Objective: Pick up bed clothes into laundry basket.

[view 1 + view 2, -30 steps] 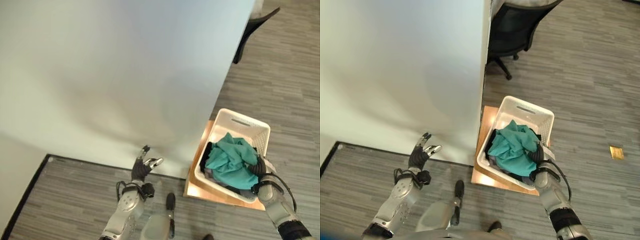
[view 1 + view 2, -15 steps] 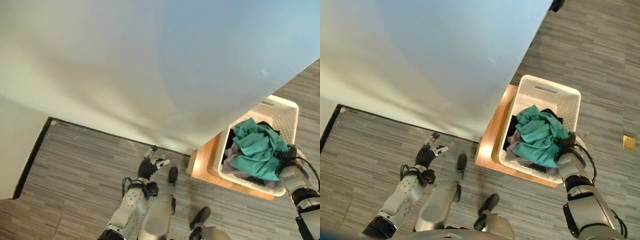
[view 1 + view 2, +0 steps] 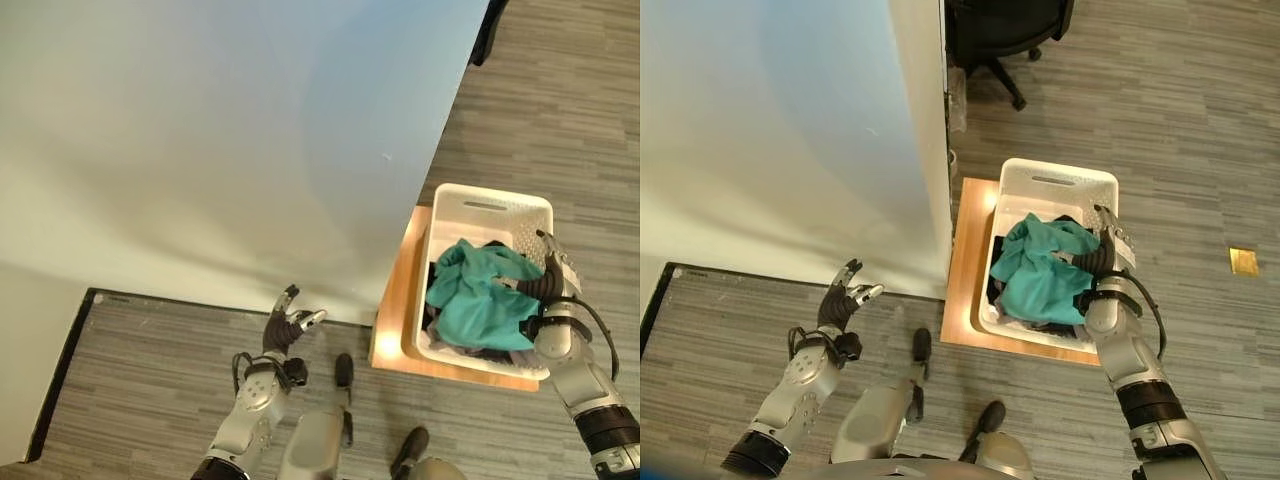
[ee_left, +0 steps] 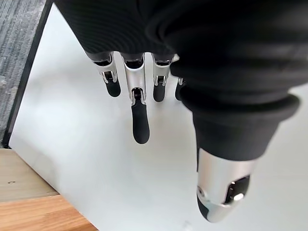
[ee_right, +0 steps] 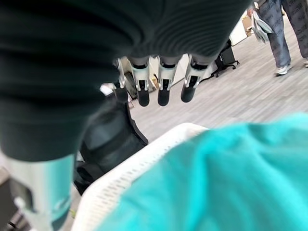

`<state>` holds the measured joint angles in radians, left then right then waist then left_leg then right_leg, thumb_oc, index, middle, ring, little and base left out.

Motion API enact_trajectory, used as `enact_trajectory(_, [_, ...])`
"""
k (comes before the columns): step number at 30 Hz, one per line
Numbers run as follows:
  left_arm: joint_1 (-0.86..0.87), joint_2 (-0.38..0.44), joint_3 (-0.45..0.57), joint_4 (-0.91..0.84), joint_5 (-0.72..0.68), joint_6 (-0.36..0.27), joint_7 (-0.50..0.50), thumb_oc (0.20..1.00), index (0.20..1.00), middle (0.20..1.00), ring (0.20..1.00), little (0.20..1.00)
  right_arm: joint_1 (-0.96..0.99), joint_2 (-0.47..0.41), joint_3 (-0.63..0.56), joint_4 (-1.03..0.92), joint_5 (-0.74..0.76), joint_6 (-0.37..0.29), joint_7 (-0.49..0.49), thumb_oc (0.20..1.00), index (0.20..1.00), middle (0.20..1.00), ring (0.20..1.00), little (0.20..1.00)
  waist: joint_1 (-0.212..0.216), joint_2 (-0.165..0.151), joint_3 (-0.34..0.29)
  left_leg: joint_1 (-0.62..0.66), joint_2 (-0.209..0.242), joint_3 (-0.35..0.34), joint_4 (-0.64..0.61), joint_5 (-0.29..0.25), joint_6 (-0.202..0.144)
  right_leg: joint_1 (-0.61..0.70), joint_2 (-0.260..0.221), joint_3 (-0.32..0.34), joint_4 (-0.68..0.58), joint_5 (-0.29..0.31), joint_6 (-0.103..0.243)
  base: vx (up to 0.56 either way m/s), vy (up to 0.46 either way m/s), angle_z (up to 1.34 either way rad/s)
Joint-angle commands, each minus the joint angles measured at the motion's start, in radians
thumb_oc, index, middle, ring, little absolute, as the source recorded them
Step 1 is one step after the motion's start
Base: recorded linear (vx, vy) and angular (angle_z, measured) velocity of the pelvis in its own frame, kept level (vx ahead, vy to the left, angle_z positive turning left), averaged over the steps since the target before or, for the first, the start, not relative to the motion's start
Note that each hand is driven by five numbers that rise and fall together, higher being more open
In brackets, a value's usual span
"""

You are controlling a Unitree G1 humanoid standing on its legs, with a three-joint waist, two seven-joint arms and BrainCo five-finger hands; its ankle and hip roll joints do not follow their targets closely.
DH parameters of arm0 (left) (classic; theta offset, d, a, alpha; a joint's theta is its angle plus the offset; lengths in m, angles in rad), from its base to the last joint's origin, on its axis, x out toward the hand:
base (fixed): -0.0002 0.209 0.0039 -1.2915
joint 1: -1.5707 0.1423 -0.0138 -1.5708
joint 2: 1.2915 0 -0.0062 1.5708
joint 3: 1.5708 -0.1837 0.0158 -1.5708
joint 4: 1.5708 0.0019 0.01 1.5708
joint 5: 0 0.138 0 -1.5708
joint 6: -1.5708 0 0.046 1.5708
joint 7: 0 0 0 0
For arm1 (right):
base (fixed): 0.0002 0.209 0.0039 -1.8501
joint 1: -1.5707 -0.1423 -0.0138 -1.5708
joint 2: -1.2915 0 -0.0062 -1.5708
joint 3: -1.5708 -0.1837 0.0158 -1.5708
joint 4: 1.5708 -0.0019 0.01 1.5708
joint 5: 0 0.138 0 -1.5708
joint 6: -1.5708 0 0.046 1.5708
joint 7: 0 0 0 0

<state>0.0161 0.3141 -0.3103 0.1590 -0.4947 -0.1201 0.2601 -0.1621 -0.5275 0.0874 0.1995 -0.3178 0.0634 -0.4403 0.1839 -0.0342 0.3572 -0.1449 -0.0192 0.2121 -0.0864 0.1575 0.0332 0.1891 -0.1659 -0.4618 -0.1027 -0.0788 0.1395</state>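
Two hands: both empty, no cloth in either.
Right hand (image 3: 1102,262): fingers straight and loose, hovering at the basket's right rim, just beside the teal garment (image 3: 1038,270).
Left hand (image 3: 843,300): fingers spread, raised in front of the white wall, well apart from the basket.
Clothes: teal garment piled on darker ones inside the white laundry basket (image 3: 1058,182), which sits on a wooden board (image 3: 965,290) beside the white wall.
Key relation: load lies to the right hand's left; right arm is far nearer.
Wall: bare white panel, no clothes visible on it.
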Motion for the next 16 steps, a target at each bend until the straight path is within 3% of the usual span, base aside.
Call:
enact_trajectory(1, [-0.035,-0.048,-0.038,-0.012,0.056,-0.057,-0.007,1.000,1.000,1.000,1.000,1.000,-0.003,-0.058,0.017,-0.005,-0.052,-0.040,-0.003,1.000,1.000,1.000,1.000,1.000,-0.009,0.029,-0.110,0.095,0.104,0.014,-0.001,-0.073,-0.114,0.042,-0.002,-0.005,0.021,-0.024,0.022,0.00,0.000,0.00])
enact_trajectory(10, [-0.041,-0.057,-0.056,0.007,0.087,-0.075,0.012,1.000,1.000,1.000,1.000,1.000,0.151,0.030,0.047,-0.178,-0.042,-0.092,0.049,1.000,1.000,1.000,1.000,1.000,-0.050,0.041,-0.157,0.147,0.111,0.037,0.000,-0.081,-0.109,0.062,-0.004,0.028,0.025,-0.027,0.023,-0.01,-0.021,-0.10])
enact_trajectory(16, [-0.038,-0.055,-0.069,0.005,0.106,-0.100,0.010,1.000,1.000,1.000,1.000,1.000,0.211,0.037,0.112,-0.231,-0.045,-0.130,0.104,1.000,1.000,1.000,1.000,1.000,-0.069,0.057,-0.180,0.170,0.113,0.047,-0.001,-0.084,-0.109,0.055,-0.011,0.058,0.033,-0.021,0.023,0.01,-0.018,-0.13])
